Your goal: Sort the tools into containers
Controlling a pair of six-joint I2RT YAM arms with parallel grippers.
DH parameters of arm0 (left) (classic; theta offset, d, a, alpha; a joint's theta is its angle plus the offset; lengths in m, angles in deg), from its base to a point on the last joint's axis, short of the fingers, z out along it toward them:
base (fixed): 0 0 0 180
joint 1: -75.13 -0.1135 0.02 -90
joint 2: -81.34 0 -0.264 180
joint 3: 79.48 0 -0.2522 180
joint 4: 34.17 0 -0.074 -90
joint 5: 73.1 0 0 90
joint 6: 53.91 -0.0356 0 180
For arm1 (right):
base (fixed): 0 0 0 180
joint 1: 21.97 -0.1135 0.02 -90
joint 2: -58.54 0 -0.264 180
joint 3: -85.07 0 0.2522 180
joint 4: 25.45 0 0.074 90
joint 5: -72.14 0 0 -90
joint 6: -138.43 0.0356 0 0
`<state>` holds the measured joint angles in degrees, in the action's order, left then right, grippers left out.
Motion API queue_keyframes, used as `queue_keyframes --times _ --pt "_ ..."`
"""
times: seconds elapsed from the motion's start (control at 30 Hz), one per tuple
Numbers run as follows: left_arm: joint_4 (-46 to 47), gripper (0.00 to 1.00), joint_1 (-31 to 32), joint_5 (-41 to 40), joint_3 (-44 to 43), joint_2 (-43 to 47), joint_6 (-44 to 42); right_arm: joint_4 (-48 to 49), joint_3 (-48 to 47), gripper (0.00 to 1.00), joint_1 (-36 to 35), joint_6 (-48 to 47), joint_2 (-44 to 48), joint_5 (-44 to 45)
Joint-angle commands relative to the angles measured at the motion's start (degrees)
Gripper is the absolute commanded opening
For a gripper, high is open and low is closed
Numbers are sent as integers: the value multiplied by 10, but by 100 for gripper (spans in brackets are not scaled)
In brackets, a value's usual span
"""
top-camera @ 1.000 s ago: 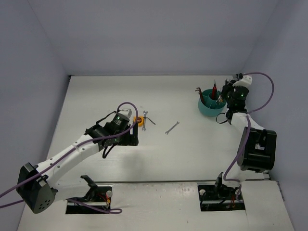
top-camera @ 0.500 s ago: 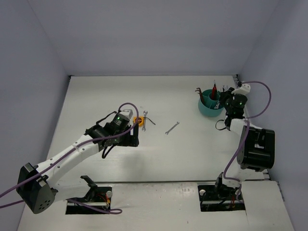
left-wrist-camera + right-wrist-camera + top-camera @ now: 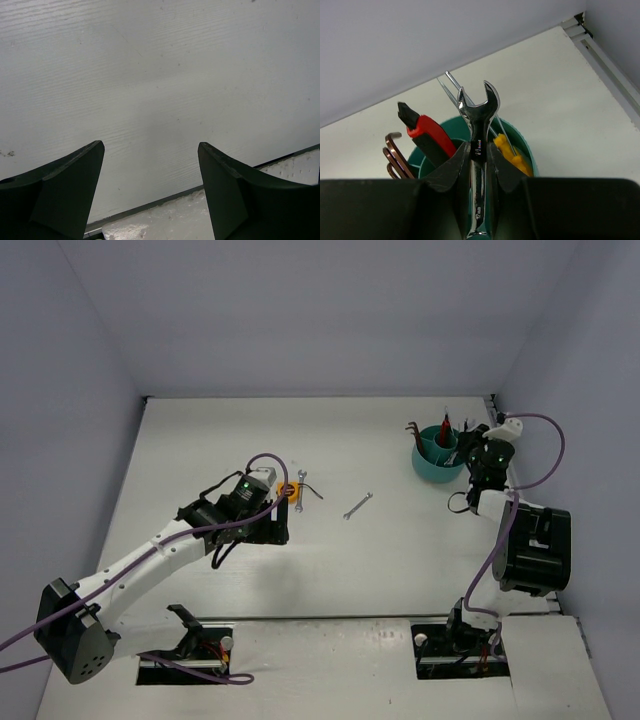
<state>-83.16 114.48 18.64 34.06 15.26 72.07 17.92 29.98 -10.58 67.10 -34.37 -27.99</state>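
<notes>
right hand [image 3: 479, 152] is clamped on a silver wrench [image 3: 478, 125], gripping the shank, open-end head pointing up at 12 o'clock in the wrist view. teal cup [image 3: 432, 468] sits right behind it. in the top view the hand is just at the cup's 3 o'clock. cannot tell if the wrench touches the cup. cup is at roughly 2 o'clock from table [image 3: 200, 440] centre, near the far right corner.

in the cup: red-handled tool [image 3: 432, 136] leaning to 11 o'clock, orange-handled screwdrivers [image 3: 512, 154] with shafts poking out toward 11 o'clock, brownish bent hex keys [image 3: 395, 150] at the rim's 9 o'clock side.

left hand [image 3: 150, 145] is wide open, nothing between the fingers [image 3: 65, 185], only bare table under it. top view puts it just at 7 o'clock of the tape measure [image 3: 287, 490].

loose on the table near centre: the tape measure, a second wrench [image 3: 301, 485] just at its 3 o'clock, a dark hex key [image 3: 315, 493] right beside that wrench (contact unclear), and a third wrench [image 3: 358, 505] alone further out at 3 o'clock, tilted toward 1 o'clock.
</notes>
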Motion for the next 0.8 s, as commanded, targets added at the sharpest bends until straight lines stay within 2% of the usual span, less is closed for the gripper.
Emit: queue_keyframes --times 0.0,0.23,0.3,0.4,0.63,0.77 --pt "23 73 -2 4 -21 9 -2 65 11 3 1 14 21 -11" --pt "26 73 -2 8 -24 7 2 32 12 18 1 17 36 -19" --pt "26 73 -1 7 -26 8 2 15 7 29 1 16 45 -21" --pt "26 73 -1 5 -26 12 1 -19 -5 36 1 10 58 -25" --pt "25 73 -1 7 -32 11 0 -105 -14 43 2 -4 127 -7" --pt "24 73 -1 6 -49 -2 -15 -230 -65 45 -1 -8 171 6"
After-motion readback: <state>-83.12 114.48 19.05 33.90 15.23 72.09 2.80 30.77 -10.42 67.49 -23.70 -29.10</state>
